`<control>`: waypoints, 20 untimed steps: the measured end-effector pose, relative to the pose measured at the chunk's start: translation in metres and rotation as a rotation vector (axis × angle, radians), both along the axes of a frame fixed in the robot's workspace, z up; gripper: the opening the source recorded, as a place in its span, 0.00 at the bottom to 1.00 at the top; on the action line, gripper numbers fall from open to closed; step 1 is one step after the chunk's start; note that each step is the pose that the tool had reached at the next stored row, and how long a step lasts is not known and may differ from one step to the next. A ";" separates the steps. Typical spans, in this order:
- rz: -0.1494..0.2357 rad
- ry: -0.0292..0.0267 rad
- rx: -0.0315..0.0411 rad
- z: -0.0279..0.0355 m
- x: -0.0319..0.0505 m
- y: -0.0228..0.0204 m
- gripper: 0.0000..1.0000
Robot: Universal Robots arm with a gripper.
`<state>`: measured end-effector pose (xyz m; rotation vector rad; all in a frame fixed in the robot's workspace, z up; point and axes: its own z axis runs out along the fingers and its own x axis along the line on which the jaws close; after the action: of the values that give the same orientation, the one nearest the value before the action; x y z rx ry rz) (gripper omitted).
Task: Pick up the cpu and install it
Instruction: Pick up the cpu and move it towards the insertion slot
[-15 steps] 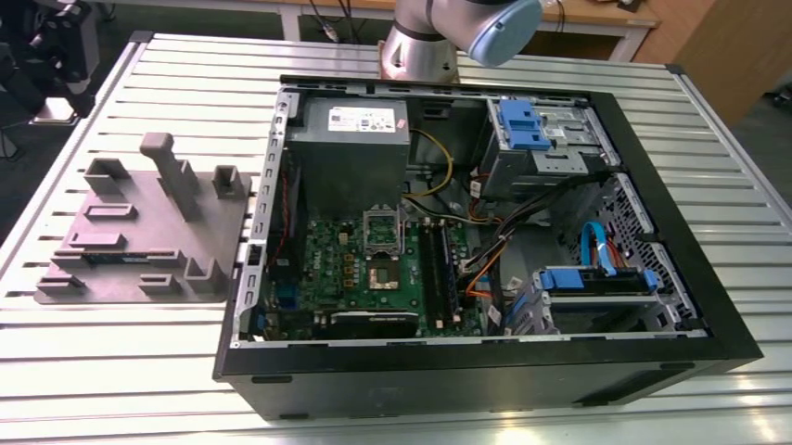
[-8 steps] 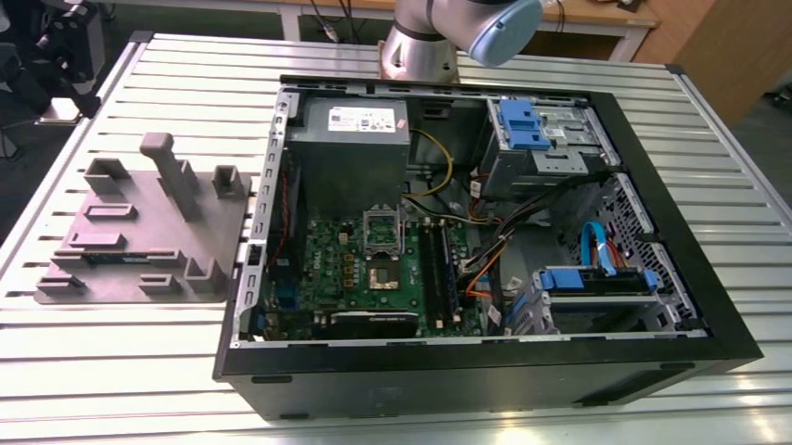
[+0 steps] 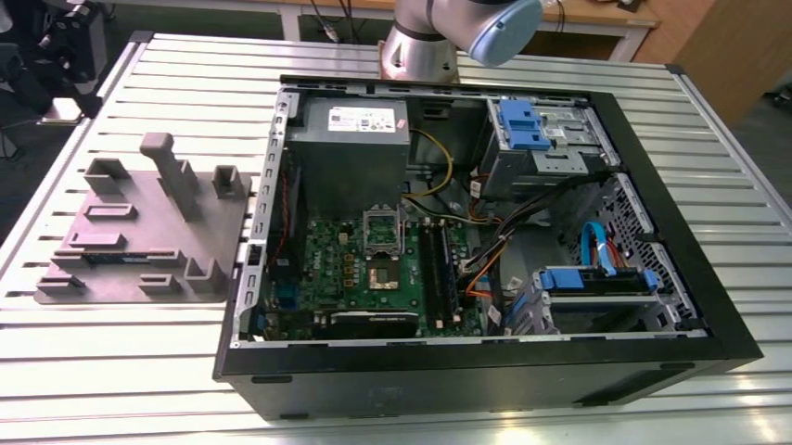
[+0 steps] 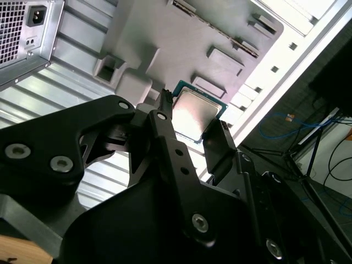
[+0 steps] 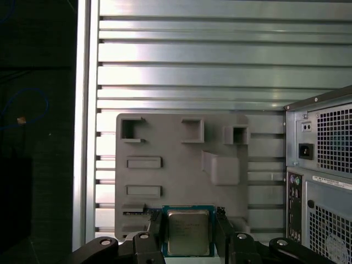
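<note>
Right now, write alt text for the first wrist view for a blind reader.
The gripper holds the cpu by two opposite edges over a grey moulded tray; a computer case stands beside the tray on a slatted table.

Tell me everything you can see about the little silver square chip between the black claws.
The chip is a small flat square with a shiny silver-grey metal top and a thin blue-green edge around it. The gripper is shut on it; its two black fingers press on opposite sides. It hangs in the air, metal top facing both wrist cameras. Far behind it, not touching, are the grey tray and the ribbed metal table.
</note>
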<state>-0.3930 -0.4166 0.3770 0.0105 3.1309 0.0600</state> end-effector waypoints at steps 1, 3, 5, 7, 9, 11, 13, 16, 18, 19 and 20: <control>0.000 0.0000 0.0000 0.0000 0.0002 0.0000 0.47; 0.000 0.0000 0.0001 0.0000 0.0005 0.0000 0.47; 0.000 0.0000 0.0000 0.0000 0.0008 0.0000 0.47; 0.000 0.0000 0.0000 0.0000 0.0012 0.0000 0.47; 0.000 0.0000 0.0000 0.0000 0.0017 0.0000 0.47; 0.000 0.0000 0.0000 0.0000 0.0022 0.0000 0.47; 0.000 -0.0001 0.0000 0.0000 0.0026 0.0000 0.47; 0.000 -0.0001 0.0000 0.0000 0.0032 0.0000 0.47; 0.000 -0.0001 0.0001 -0.0001 0.0036 0.0000 0.47; 0.000 0.0000 0.0001 0.0000 0.0038 0.0000 0.47; 0.000 0.0000 0.0000 0.0000 0.0040 0.0000 0.47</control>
<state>-0.3890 -0.4166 0.3770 0.0105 3.1309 0.0599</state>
